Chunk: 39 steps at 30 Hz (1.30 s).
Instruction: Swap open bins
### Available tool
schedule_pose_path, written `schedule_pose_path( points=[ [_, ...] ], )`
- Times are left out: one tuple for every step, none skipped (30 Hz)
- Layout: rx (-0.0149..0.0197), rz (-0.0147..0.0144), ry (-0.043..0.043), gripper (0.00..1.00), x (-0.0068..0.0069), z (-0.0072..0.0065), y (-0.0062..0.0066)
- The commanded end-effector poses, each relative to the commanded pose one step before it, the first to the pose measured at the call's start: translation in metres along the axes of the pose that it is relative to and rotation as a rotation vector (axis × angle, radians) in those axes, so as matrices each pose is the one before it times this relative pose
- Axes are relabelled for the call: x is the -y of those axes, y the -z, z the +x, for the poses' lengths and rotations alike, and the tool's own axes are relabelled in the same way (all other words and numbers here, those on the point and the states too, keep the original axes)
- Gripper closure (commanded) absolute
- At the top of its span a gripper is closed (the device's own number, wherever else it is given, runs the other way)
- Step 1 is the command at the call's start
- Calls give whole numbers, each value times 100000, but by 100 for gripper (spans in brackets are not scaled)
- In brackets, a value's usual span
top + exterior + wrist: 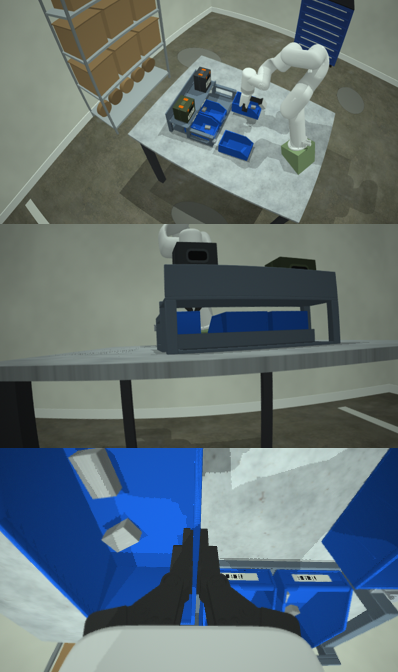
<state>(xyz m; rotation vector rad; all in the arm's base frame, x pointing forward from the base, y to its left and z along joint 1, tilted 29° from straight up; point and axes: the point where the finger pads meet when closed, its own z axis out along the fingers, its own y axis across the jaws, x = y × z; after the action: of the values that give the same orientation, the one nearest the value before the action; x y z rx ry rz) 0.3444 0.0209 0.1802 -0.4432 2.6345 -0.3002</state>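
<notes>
My gripper (244, 108) is shut on the side wall of the blue open bin with parts (246, 107). In the wrist view the fingers pinch that thin wall, and two grey parts (121, 534) lie inside the bin. The bin hangs a little above the table, in front of the shelf's vacant far place (224, 93). From behind the shelf it shows through the gap (188, 322). The empty blue bin (235, 144) stands on its base on the table, in front of the shelf's near end.
The grey shelf (200, 111) holds two other blue bins with parts (213, 110) (205, 125), open fronts out. Two dark boxes (202, 79) (183, 108) stand on its upper board. The arm's green base (298, 155) is at the table's right.
</notes>
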Motion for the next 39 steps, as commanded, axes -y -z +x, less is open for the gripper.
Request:
schedule_pose_path(
  points=[
    [-69, 246, -99, 100, 74, -587, -105],
    [0, 0, 0, 100, 0, 0, 0],
    [0, 0, 0, 100, 0, 0, 0],
    [0, 0, 0, 100, 0, 0, 0],
    [0, 0, 0, 100, 0, 0, 0],
    [0, 0, 0, 100, 0, 0, 0],
    [0, 0, 0, 100, 0, 0, 0],
    [0, 0, 0, 100, 0, 0, 0],
    [0, 0, 0, 100, 0, 0, 0],
    [-39, 0, 0, 100, 0, -1, 1],
    [-242, 3, 0, 100, 0, -8, 8],
    [-567, 8, 0, 100, 0, -19, 18],
    [-937, 15, 1, 100, -1, -31, 32],
    [-1290, 26, 3, 100, -3, -41, 48],
    [-1615, 25, 0, 100, 0, -53, 55],
    [0, 0, 0, 100, 0, 0, 0],
    [0, 0, 0, 100, 0, 0, 0],
    [-1813, 33, 3, 100, -3, -57, 67],
    [-1913, 32, 2, 100, -1, -59, 69],
    [-1867, 32, 2, 100, -2, -56, 69],
    [-1684, 30, 3, 100, -3, -49, 65],
    [-1398, 23, 0, 100, 0, -41, 53],
    [-1020, 18, 1, 100, -1, -29, 40],
    [-617, 11, 2, 100, -2, -17, 25],
    [-264, 5, 1, 100, -1, -7, 11],
    [-43, 1, 0, 100, 0, -1, 2],
    [0, 0, 0, 100, 0, 0, 0],
    [0, 0, 0, 100, 0, 0, 0],
    [0, 0, 0, 100, 0, 0, 0],
    [0, 0, 0, 100, 0, 0, 0],
    [0, 0, 0, 100, 0, 0, 0],
    [0, 0, 0, 100, 0, 0, 0],
    [0, 0, 0, 100, 0, 0, 0],
    [0, 0, 0, 100, 0, 0, 0],
    [0, 0, 0, 100, 0, 0, 0],
    [0, 0, 0, 100, 0, 0, 0],
    [0, 0, 0, 100, 0, 0, 0],
    [0, 0, 0, 100, 0, 0, 0],
    [0, 0, 0, 100, 0, 0, 0]
  ],
)
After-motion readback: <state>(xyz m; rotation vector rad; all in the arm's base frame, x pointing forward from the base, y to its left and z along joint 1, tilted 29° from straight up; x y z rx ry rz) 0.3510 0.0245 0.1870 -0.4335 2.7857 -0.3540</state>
